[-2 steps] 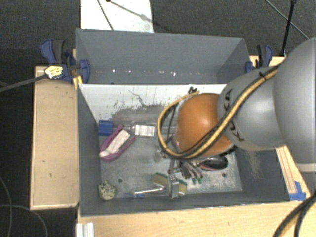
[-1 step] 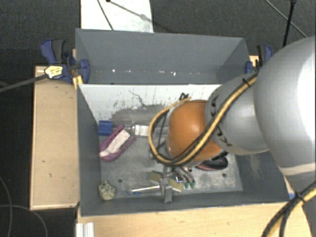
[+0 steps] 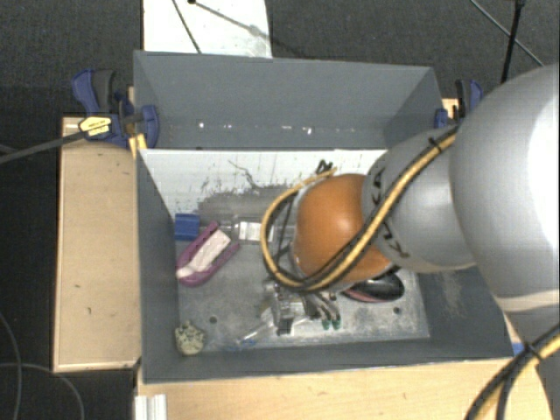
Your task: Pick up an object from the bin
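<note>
Hovering low: pincer [image 3: 283, 313], lower centre of bin [image 3: 157, 261]
Pincer opening, hold: I cannot tell
Likeliest thing, I judge: purple-pink pouch [image 3: 206, 254], left and slightly above pincer, long axis slanting lower-left to upper-right

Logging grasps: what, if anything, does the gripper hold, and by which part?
Cannot be told. The gripper is down at the grey metal bin's floor, apart from the purple-and-pink soft thing to its left.
</note>
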### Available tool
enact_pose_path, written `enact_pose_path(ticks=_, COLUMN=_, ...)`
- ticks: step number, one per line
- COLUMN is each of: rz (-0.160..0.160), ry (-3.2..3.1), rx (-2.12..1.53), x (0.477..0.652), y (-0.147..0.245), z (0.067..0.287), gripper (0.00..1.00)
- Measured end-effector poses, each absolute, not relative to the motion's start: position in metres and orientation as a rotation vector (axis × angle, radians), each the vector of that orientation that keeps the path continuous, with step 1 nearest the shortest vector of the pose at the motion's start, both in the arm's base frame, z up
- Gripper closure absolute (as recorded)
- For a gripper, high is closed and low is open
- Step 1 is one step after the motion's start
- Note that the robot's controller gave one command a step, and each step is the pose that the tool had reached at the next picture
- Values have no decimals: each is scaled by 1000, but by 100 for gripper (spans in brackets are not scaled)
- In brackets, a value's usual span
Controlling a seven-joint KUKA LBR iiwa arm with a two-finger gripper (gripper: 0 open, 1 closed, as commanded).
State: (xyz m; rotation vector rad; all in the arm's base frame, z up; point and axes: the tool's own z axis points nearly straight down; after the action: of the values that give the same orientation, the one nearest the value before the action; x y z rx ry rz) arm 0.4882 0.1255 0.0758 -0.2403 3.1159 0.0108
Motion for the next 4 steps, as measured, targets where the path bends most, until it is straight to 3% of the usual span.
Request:
enact_pose_path(ticks=1, rz=4, ry=3117, rx=-286, x=503, y=143, z=179, gripper=100)
enact_pose_path(ticks=2, rz=1, ry=3127, rx=-284, x=501, y=142, z=175, gripper=0)
enact_pose_path(ticks=3, rz=0, ry=3091, rx=-558, x=477, y=100, z=86, gripper=0)
enact_pose_path(ticks=4, rz=2, ry=3089, rx=-540, x=479, y=126, z=117, gripper=0)
